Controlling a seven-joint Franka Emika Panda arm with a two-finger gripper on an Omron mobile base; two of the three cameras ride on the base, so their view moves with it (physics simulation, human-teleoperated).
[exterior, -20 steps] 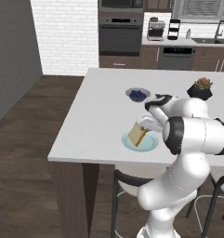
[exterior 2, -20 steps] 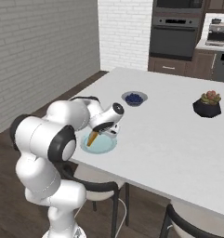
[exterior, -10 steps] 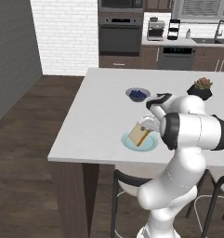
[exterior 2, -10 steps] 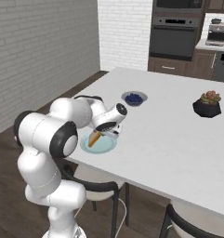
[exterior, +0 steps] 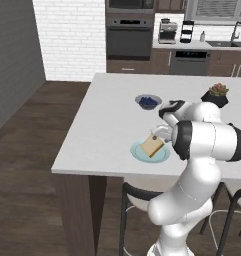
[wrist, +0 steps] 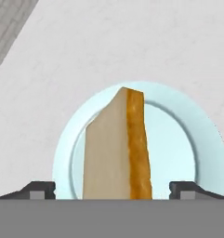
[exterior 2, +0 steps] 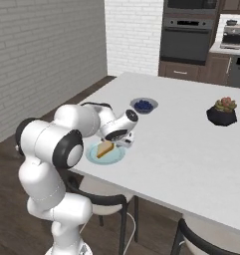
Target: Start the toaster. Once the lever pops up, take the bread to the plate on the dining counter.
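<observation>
My gripper (wrist: 111,188) hangs just above the plate (wrist: 197,139), jaws spread wide: in the hand view the two dark fingertips (wrist: 39,188) stand far apart at either side, and the bread (wrist: 114,148) rises between them with clear plate showing on both sides of it. So I am gripping nothing; the slice is free of my pads.

The bread is over the plate, tilted up on edge rather than lying flat, its golden crust turned toward my right fingertip. From the left base view the bread (exterior: 152,146) sits in the middle of the plate (exterior: 138,152), with my hand just behind it. The plate lies on the dining counter (exterior: 107,120), near its front edge; the small bowl of dark blue contents (exterior: 148,101) stands farther back from the plate, and the potted plant (exterior: 215,95) is well apart from it, toward the far right.

I judge this to be the last step, the release of the slice onto the plate. What remains calls for lifting my hand straight up and away from the plate, without brushing the leaning slice, so it can settle inside the rim.
</observation>
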